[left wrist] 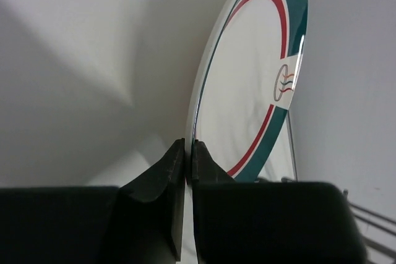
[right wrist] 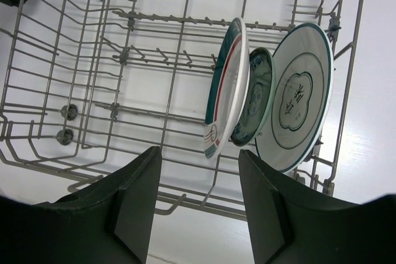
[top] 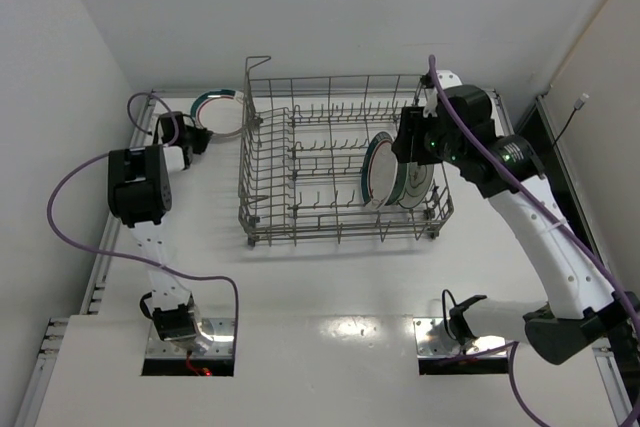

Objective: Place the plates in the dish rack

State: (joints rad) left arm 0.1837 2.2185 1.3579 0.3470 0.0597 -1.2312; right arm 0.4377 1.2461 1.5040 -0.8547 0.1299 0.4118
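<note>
The dish rack (top: 320,162) is a grey wire basket in the middle of the table. Three plates stand upright in its right end: a green-and-red-rimmed plate (right wrist: 226,88), a small teal patterned plate (right wrist: 252,100) and a white plate with a thin dark ring (right wrist: 301,100). My right gripper (right wrist: 199,156) hangs open just above and in front of them, holding nothing. Left of the rack, my left gripper (left wrist: 189,151) is shut on the rim of another green-and-red-rimmed plate (left wrist: 247,85), which also shows in the top view (top: 222,112).
White walls close in on the left, back and right. The rack's left wall (top: 245,167) stands right beside the held plate. Purple cables (top: 70,187) loop off both arms. The arm bases (top: 185,332) sit in cutouts at the near edge.
</note>
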